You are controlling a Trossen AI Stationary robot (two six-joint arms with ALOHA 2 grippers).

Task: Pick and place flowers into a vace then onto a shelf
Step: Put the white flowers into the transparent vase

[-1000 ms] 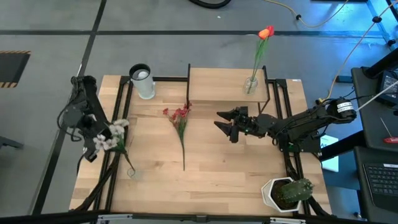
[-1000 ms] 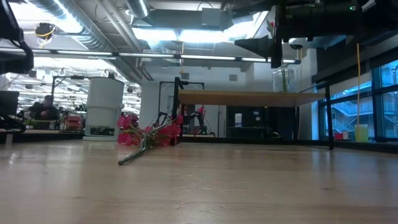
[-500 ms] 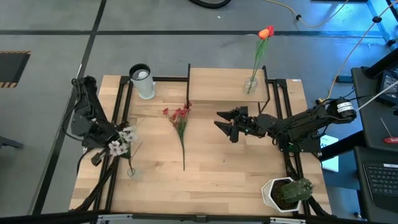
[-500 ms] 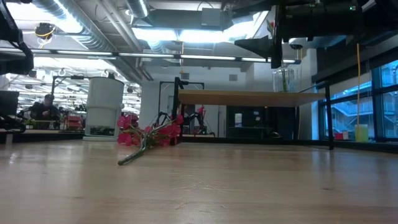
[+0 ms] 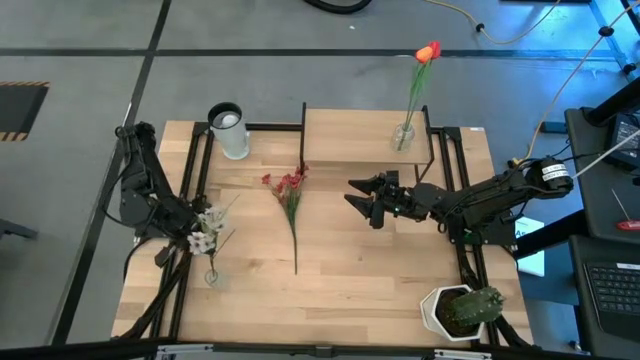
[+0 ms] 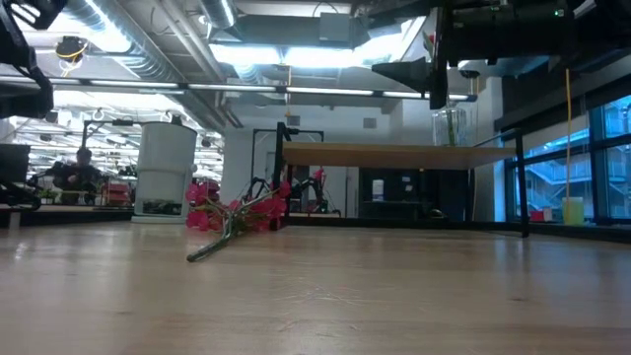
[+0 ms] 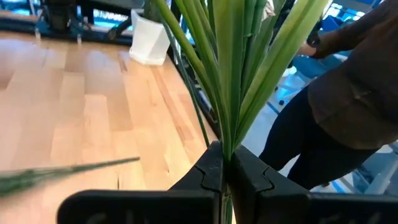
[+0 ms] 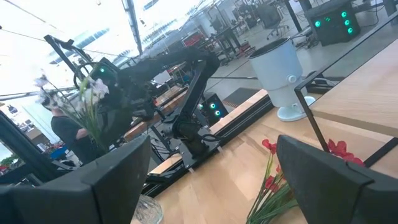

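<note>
Nearest us, at the table's front right corner, we see a green cactus in a white pot (image 5: 462, 310). A small clear vase (image 5: 211, 276) stands near the front left edge. Just above and beside it, the left gripper (image 5: 190, 238) is clenched on the green stems of a white blossom sprig (image 5: 208, 225), its fingers (image 7: 208, 177) pinching the stalks. A person in dark clothing (image 7: 339, 99) stands beyond the table edge in the left wrist view.

Mid-table, a red blossom sprig (image 5: 289, 195) lies flat, apart from both arms. The right gripper (image 5: 358, 198) hovers beside it, fingers spread and empty.

Farther back, the shelf (image 5: 360, 137) carries a glass vase (image 5: 403, 136) with an orange tulip (image 5: 427, 52). A white cylindrical container (image 5: 230, 130) stands left of the shelf.
</note>
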